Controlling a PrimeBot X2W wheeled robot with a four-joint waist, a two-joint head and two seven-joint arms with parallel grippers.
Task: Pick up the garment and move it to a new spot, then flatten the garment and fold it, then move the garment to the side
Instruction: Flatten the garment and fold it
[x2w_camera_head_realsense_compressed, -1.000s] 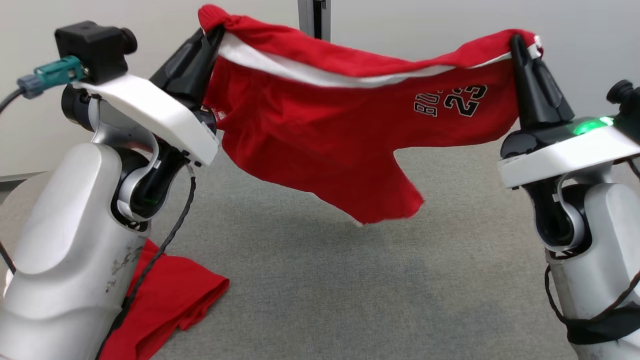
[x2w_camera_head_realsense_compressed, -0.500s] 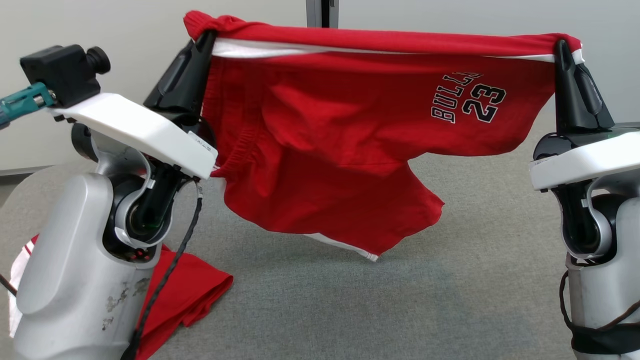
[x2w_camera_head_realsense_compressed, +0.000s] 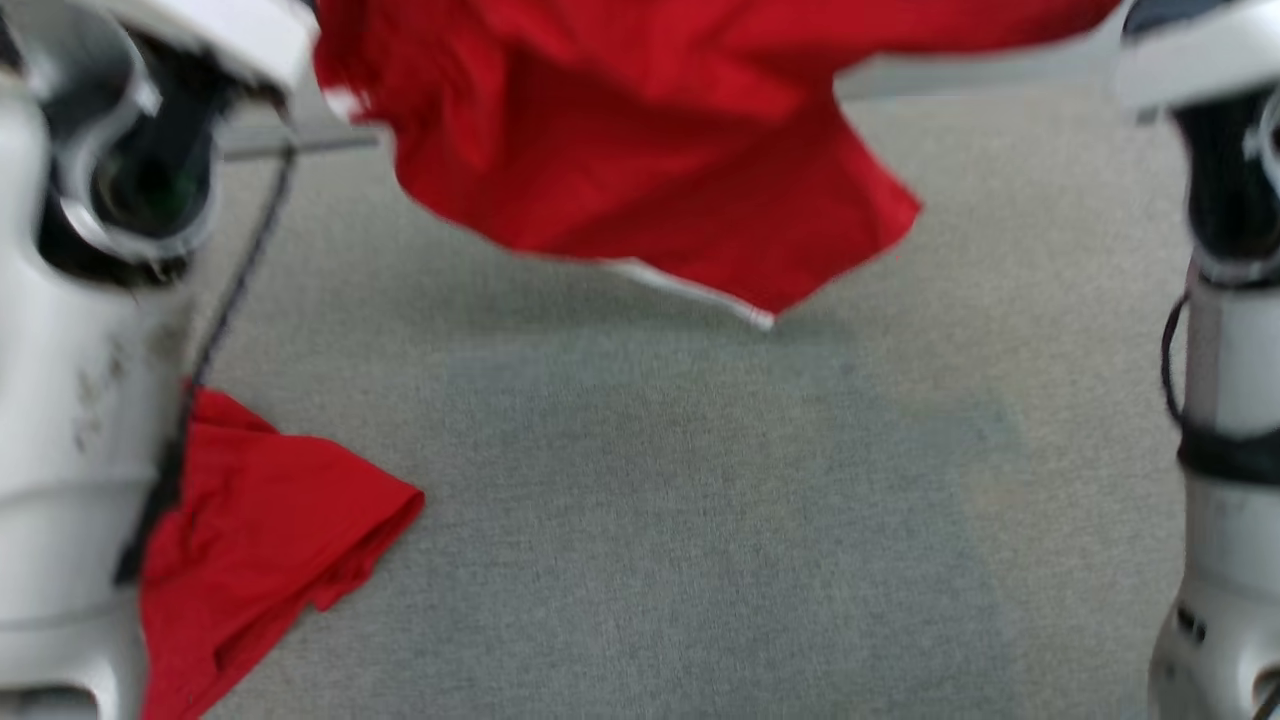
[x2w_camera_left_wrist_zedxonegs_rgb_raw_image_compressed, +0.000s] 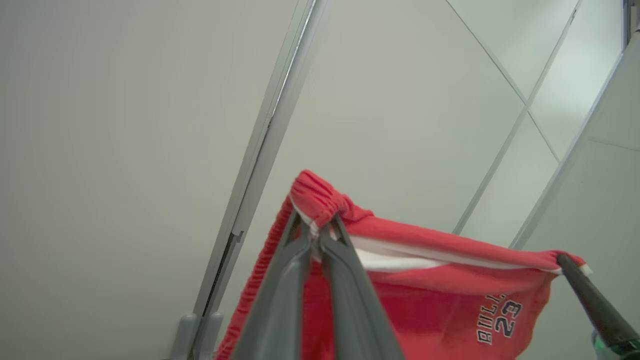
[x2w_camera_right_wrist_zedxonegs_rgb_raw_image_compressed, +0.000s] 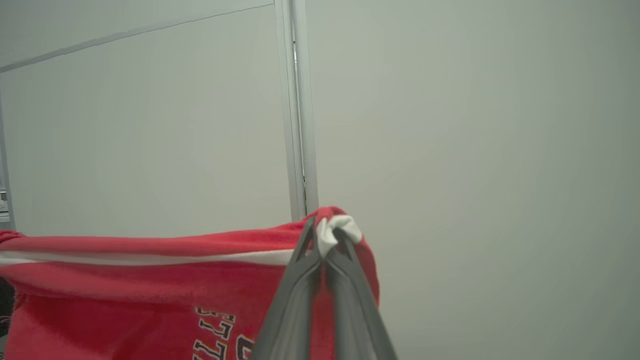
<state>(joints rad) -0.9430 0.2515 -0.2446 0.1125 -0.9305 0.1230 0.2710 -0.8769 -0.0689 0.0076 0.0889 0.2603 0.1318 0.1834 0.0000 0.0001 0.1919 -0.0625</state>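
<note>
The garment (x2w_camera_head_realsense_compressed: 640, 130), red shorts with white trim and a black-and-white number print, hangs in the air above the grey carpet, stretched between both arms. My left gripper (x2w_camera_left_wrist_zedxonegs_rgb_raw_image_compressed: 316, 234) is shut on one bunched corner of its waistband (x2w_camera_left_wrist_zedxonegs_rgb_raw_image_compressed: 320, 197). My right gripper (x2w_camera_right_wrist_zedxonegs_rgb_raw_image_compressed: 325, 240) is shut on the opposite corner, pinching red and white cloth (x2w_camera_right_wrist_zedxonegs_rgb_raw_image_compressed: 337, 227). The right gripper's dark fingertip (x2w_camera_left_wrist_zedxonegs_rgb_raw_image_compressed: 575, 275) also appears at the far corner in the left wrist view. A loose leg of the shorts (x2w_camera_head_realsense_compressed: 800, 230) dangles lowest, clear of the floor.
A second red cloth (x2w_camera_head_realsense_compressed: 260, 530) lies crumpled on the grey carpet (x2w_camera_head_realsense_compressed: 700, 520) beside my left arm (x2w_camera_head_realsense_compressed: 70, 400). My right arm (x2w_camera_head_realsense_compressed: 1230, 400) stands at the right edge. Pale wall panels (x2w_camera_right_wrist_zedxonegs_rgb_raw_image_compressed: 450, 125) with a vertical seam rise behind the garment.
The head view has tilted down, so the grippers and the waistband have left its top edge. Before that, both arms spread apart and pulled the waistband taut.
</note>
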